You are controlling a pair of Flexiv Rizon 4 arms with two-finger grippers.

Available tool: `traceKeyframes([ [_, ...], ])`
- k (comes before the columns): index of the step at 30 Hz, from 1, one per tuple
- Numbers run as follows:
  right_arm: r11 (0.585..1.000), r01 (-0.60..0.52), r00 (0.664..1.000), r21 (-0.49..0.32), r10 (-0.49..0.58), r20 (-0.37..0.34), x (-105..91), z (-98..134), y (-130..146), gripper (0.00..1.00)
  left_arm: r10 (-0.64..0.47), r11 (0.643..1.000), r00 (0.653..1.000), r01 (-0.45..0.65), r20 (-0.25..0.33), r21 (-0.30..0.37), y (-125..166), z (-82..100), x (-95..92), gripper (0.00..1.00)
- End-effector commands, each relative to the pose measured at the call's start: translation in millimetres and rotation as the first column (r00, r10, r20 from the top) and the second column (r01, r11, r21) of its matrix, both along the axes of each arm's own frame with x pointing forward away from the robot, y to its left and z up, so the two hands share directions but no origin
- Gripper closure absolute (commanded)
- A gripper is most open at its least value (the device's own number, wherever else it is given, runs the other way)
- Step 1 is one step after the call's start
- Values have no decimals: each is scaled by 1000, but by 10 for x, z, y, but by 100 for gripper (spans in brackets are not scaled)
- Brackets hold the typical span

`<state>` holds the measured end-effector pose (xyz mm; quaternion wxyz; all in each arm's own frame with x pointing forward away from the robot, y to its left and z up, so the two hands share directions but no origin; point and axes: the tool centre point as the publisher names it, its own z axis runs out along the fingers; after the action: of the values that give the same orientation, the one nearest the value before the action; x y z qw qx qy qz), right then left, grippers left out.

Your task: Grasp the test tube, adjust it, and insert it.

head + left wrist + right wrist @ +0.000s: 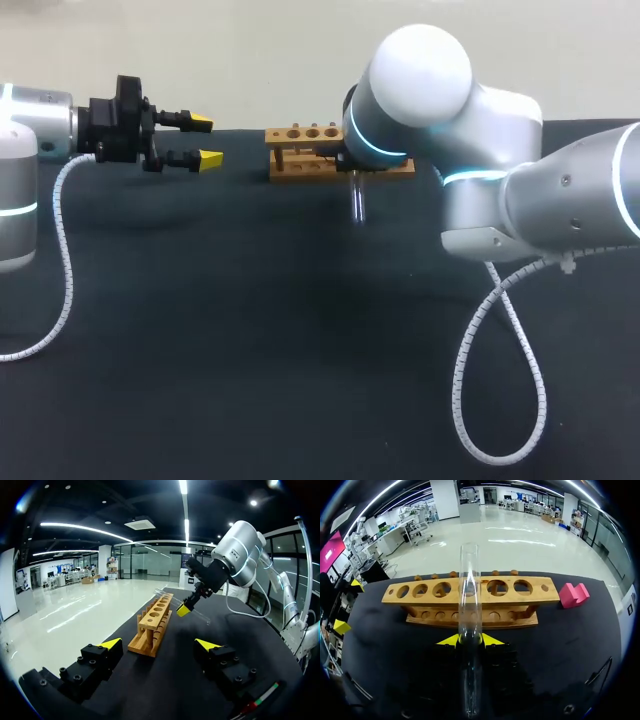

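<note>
A clear glass test tube [469, 605] is pinched between the yellow tips of my right gripper [469, 640], which is shut on it. The tube runs ahead of the fingers and crosses over the wooden rack [510, 599], which has a row of several holes. From the head view, one end of the test tube [357, 203] pokes out below my right wrist, just in front of the rack [300, 150]. The right fingers are hidden there. My left gripper [205, 140] hovers open and empty to the left of the rack. It looks at the rack [152, 622] and the tilted tube [202, 619].
A pink block [572, 594] lies on the dark tabletop beside one end of the rack. My right arm's white cable [500, 340] loops down over the front right of the table. My left arm's cable [60, 260] hangs at the left.
</note>
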<state>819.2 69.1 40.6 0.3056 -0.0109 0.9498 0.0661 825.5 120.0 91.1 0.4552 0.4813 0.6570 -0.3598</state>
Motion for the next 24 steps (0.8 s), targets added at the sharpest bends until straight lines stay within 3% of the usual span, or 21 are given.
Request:
traceKeyframes([
  [1, 1000, -5, 1000, 4, 6, -9, 29, -40, 23, 100, 3, 1000, 1000, -3, 6, -3, 6, -10, -20, 0],
  [24, 1000, 0, 999, 18, 1, -43, -3, -110, 32, 100, 3, 1000, 1000, -3, 6, -3, 6, -10, -20, 0],
])
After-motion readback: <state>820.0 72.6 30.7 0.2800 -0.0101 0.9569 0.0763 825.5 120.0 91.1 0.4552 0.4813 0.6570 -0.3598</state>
